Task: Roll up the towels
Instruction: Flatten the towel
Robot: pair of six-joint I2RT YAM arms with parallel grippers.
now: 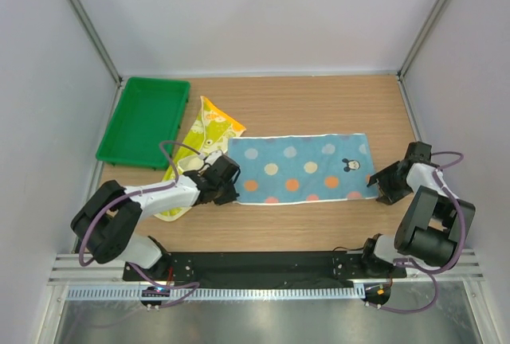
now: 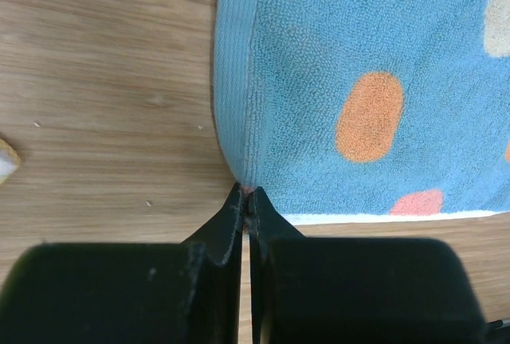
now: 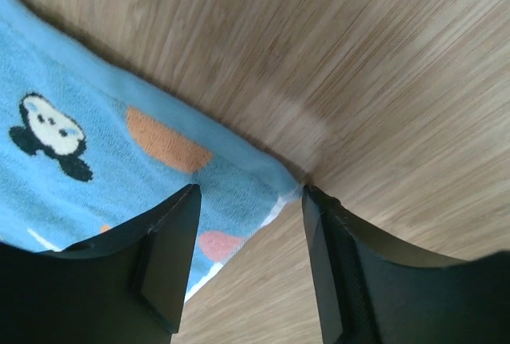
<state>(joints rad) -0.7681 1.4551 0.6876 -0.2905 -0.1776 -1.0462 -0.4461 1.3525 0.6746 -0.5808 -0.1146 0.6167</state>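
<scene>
The left gripper point(image 2: 247, 198) pinches a corner of the blue spotted towel point(image 2: 374, 65); the right gripper point(image 3: 249, 199) gapes astride another corner; the green tray point(image 1: 143, 121) lies beyond the left gripper.

This looks like a lab test cell. Plain white walls point(image 1: 263, 9) and metal frame posts point(image 1: 84, 21) box in my wooden table point(image 1: 319, 101). At its near edge I am bolted to a black plate point(image 1: 263, 264) beside a slotted cable duct point(image 1: 271, 292).

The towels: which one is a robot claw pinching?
The light blue towel, spread flat mid-table: the left gripper is shut on its corner. The yellow-green towel lies beside it, ungripped.
</scene>
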